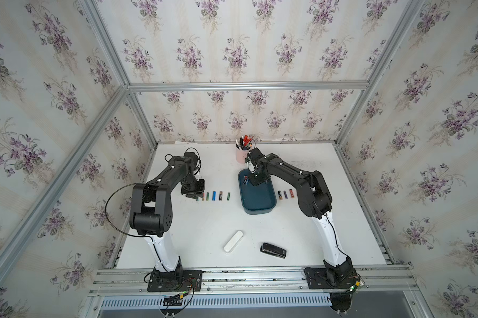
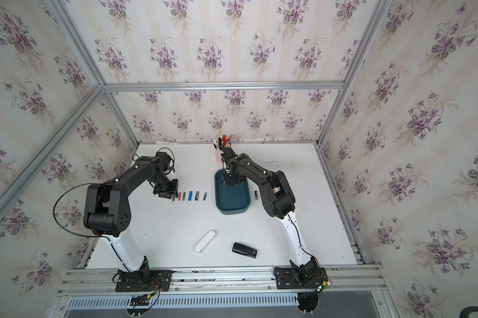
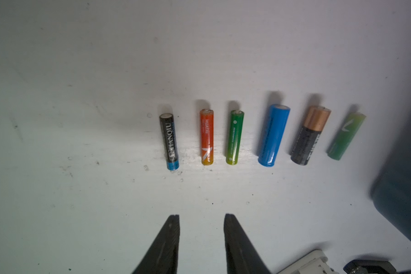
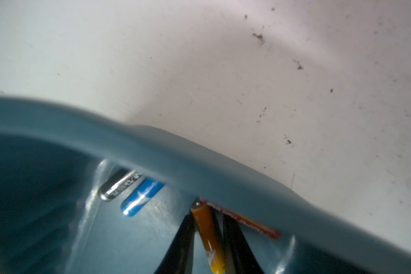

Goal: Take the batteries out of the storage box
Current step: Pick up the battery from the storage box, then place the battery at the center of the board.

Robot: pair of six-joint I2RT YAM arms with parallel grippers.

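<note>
Right wrist view: right hand (image 4: pixel 208 219) is inside the storage box (image 4: pixel 152 147), fingers narrow, closing on an orange battery (image 4: pixel 207 237). Silver battery (image 4: pixel 119 185), blue battery (image 4: pixel 140 197) and red battery (image 4: pixel 247 223) lie on the box floor by the wall. Left wrist view: left hand (image 3: pixel 201 217) partly parted, nothing between the fingers, above the worktop (image 3: pixel 81 189) near a row of six batteries (image 3: pixel 235 137). In a top view, three more batteries (image 1: pixel 285 194) lie beside the box on the right arm's side.
</note>
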